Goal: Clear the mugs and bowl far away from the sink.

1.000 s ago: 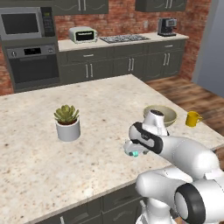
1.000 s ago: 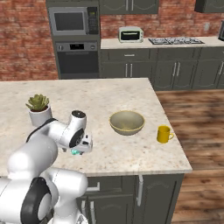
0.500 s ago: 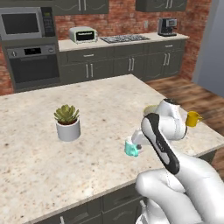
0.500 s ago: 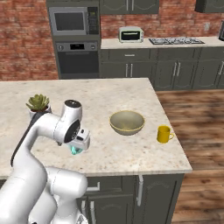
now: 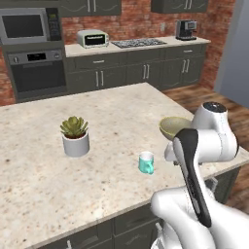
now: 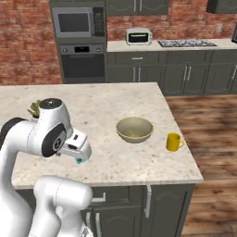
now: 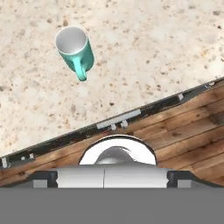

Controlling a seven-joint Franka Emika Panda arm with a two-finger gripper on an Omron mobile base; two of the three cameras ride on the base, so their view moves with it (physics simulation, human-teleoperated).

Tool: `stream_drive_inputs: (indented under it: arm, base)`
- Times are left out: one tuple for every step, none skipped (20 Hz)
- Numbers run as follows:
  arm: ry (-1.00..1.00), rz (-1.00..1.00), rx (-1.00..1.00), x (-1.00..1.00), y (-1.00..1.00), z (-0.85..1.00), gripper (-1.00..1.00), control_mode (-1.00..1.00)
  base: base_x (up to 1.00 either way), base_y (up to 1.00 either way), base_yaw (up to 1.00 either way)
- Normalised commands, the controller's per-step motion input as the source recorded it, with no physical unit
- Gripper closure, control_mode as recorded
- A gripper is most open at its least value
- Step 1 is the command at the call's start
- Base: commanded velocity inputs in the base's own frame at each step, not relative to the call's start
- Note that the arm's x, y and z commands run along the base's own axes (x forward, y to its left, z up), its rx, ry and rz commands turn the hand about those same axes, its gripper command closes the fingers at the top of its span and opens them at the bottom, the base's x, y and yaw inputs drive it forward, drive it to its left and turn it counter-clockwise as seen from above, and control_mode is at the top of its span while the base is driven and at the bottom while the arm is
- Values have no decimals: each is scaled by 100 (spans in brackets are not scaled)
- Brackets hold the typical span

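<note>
A teal mug (image 5: 146, 162) with a white inside stands upright on the speckled counter near its front edge. From above, the hand view shows this teal mug (image 7: 75, 49) with its handle toward the edge. My gripper (image 6: 77, 149) hangs open above and just in front of the teal mug (image 6: 80, 160), holding nothing. The olive-yellow bowl (image 6: 134, 129) sits further right, and a yellow mug (image 6: 174, 142) stands beyond it near the counter's right end. In the left base view the arm covers part of the bowl (image 5: 172, 126). The sink is out of view.
A white pot with a green plant (image 5: 75, 137) stands left of the teal mug. The counter's front edge (image 7: 118, 119) runs just below the gripper, with wood floor beyond. Dark cabinets, an oven and a toaster (image 6: 138, 36) line the back wall.
The hand has risen and drawn back from the teal mug toward the counter's front edge. The mug stays where it was, standing free. Bowl and yellow mug have not moved.
</note>
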Motion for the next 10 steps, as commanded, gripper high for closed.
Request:
stream_drive_inputs:
  arm:
    - [0, -1, -35, -42, -23, 81, -100, -100]
    - [0, 0, -36, -41, -22, 79, -100, -100]
    - [0, 0, -33, -37, -29, 79, -100, -100]
    - [-4, 0, -25, -41, -26, 71, -100, -100]
    - [-13, 0, -18, -45, -26, 64, -100, -100]
    - [-21, 0, -11, -54, -23, 62, -100, -100]
    - [-25, 0, -7, -64, -19, 56, -100, -100]
    - [-25, 1, -3, -64, -19, 54, -100, -100]
    - [-26, 1, -2, -69, -19, 56, -100, -100]
    - [-28, 1, -2, -71, -14, 61, -100, -100]
  base:
    - [0, 0, 0]
    - [0, 0, 0]
    - [0, 0, 0]
    - [0, 0, 0]
    - [0, 0, 0]
    - [0, 0, 0]
    - [0, 0, 0]
    - [0, 0, 0]
    - [0, 0, 0]
    - [0, 0, 0]
